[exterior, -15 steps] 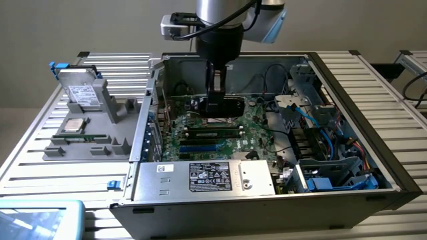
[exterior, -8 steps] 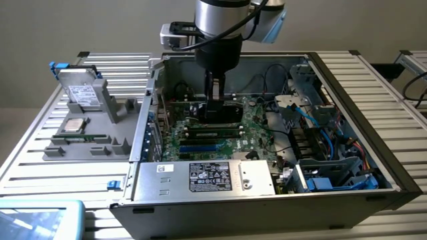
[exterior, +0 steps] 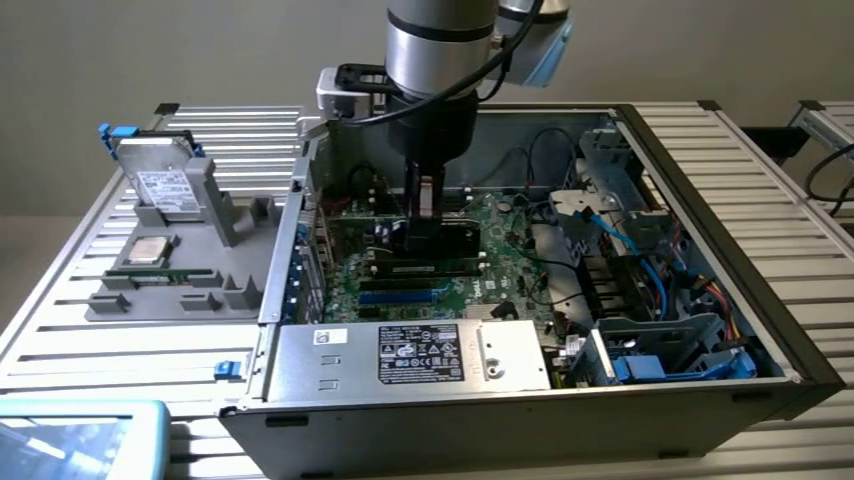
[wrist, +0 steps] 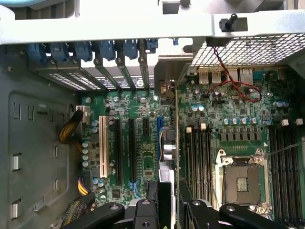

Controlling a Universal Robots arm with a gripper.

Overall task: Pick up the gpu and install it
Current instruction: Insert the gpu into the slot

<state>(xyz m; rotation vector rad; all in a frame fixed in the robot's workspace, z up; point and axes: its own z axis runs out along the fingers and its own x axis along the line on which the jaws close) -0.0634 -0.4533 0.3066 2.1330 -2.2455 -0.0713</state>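
Matt black gpu point(exterior: 454, 240); glossy green motherboard point(wrist: 148, 167); grey sheet-metal case point(exterior: 507, 435).

Arm point(exterior: 434, 60) cut off at edge; gripper point(exterior: 424, 215) partly hides gpu point(exterior: 457, 240).

Light: dim, soft, even | Shadows: deep inside the computer case point(exterior: 507, 435) (front wall darkest) | Glare: pale sheen across the slatted counter point(exterior: 761, 200)

the gripper point(wrist: 167, 211) is clamped on the gpu point(wrist: 171, 148), seen edge-on as a thin strip over the green motherboard point(wrist: 143, 109), between the long expansion slots point(wrist: 129, 148) and the memory slots point(wrist: 198, 157). it seems to sit near a slot, though contact is hard to judge. a bare cpu socket point(wrist: 242, 179) lies beyond the memory slots; blue latches point(wrist: 76, 50) line the case's rear wall.
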